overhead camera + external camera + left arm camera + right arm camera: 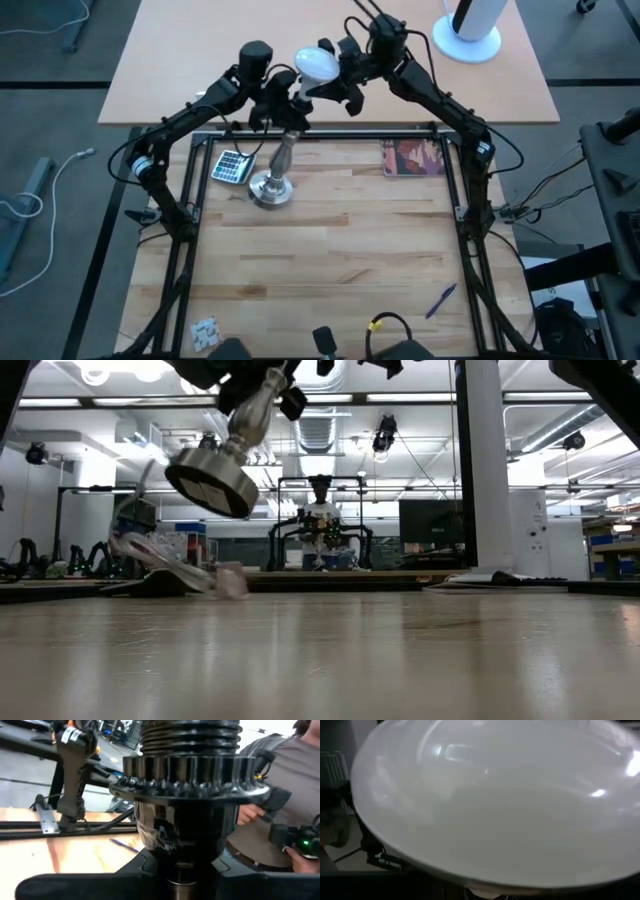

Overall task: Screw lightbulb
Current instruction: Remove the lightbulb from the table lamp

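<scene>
Aloft, lightbulb [314, 63] seated in stand's socket [187, 775].

Colours and patterns across the work area

The lightbulb [314, 63] is seen as frosted white with soft highlights; the stand [272, 186] beneath it is polished silver, topped by a glossy black ribbed socket [187, 785]. The surface [330, 240] is shown in pale wood with long plank seams. A calculator [232, 166] is marked by a grid of dark keys with a green patch. A booklet [413, 158] is printed in mottled reds and browns. A pen [440, 300] is coloured blue-violet. Both arms are dark black with white labels.
</scene>
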